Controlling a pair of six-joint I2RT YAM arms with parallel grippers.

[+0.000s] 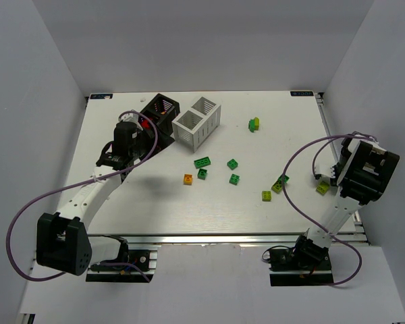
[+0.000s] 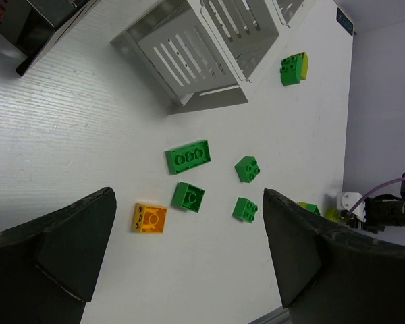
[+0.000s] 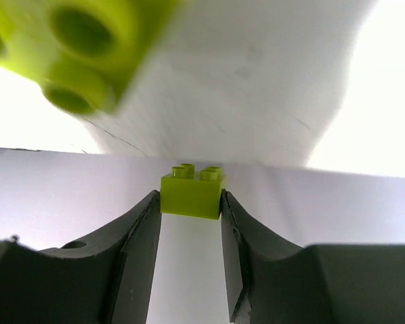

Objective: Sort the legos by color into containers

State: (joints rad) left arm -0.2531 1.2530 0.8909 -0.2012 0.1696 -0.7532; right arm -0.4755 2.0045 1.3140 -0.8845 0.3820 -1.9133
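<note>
1. Grey walls box in a white worktop [image 1: 121, 202]; at its far left stand two containers, a black container [image 1: 163, 108] and, just beside it, a white container [image 1: 198, 121].
2. From above, the left arm's wrist overlaps the black one's near side, where something red [image 1: 146, 123] shows.
3. The left claw [image 2: 187, 199] hangs wide open and holds nothing.
4. The right claw [image 3: 191, 210] pinches one yellow-green lego [image 3: 192, 196] near the worktop's right edge.
5. Loose mid-worktop: four green legos [image 1: 233, 164] and one orange lego [image 1: 187, 179]. Farther back sits a green-and-yellow pair [image 1: 254, 123] – toward the right arm, a lone yellow-green brick [image 1: 266, 196] and a touching green and yellow-green couple [image 1: 280, 183].
</note>
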